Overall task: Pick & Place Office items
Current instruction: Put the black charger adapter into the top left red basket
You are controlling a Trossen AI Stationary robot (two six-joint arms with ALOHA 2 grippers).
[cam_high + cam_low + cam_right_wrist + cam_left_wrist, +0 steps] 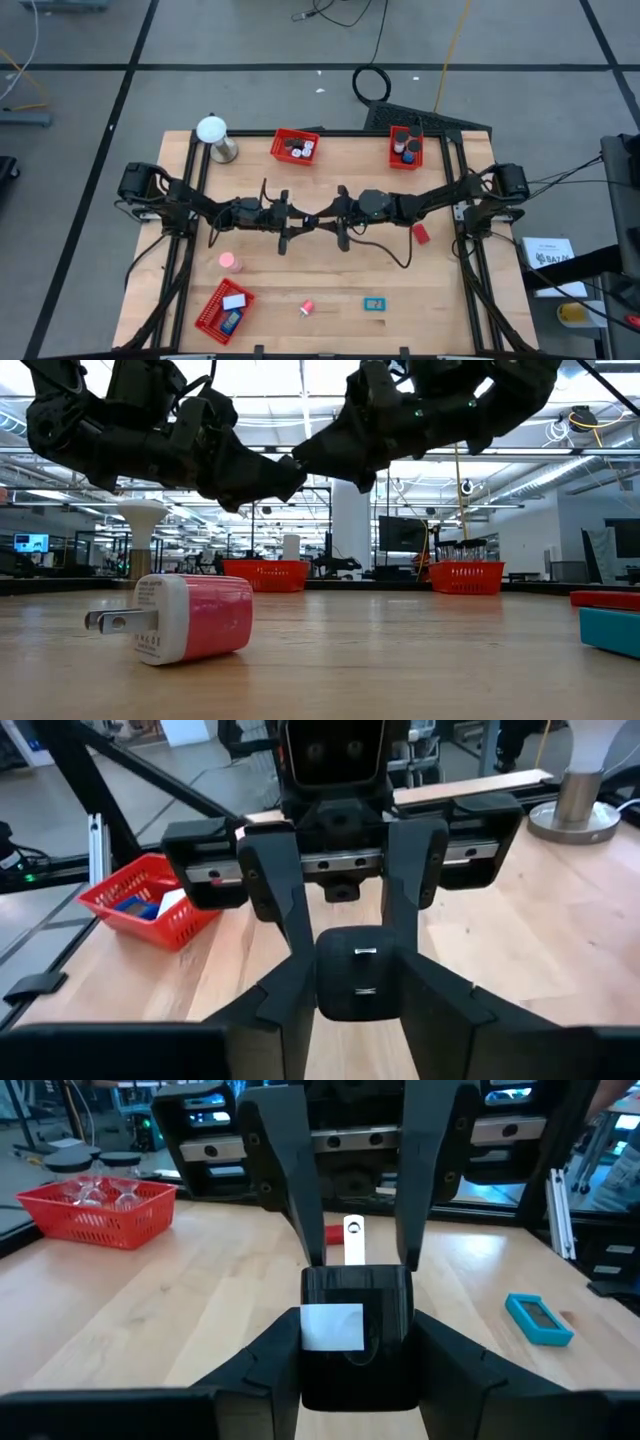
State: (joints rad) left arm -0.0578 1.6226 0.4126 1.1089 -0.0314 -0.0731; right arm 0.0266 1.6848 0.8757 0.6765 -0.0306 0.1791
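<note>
1. Mid-table, above the wood, the left gripper and right gripper meet over a black block, a boxy adapter with a white label and two metal prongs.
2. Both sets of jaws pinch it from opposite ends.
3. It looks rigid, light and smooth-sided; its flat faces are the best hold.
4. Other items lie scattered: a pink plug, a teal piece, and red mesh trays.

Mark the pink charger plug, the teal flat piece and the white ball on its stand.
pink charger plug (pixel 190 618), low view, on the middle of its pink side.
teal flat piece (pixel 374 305), high view, on its top face.
white ball (pixel 211 129), high view, on the top of the ball.
</note>
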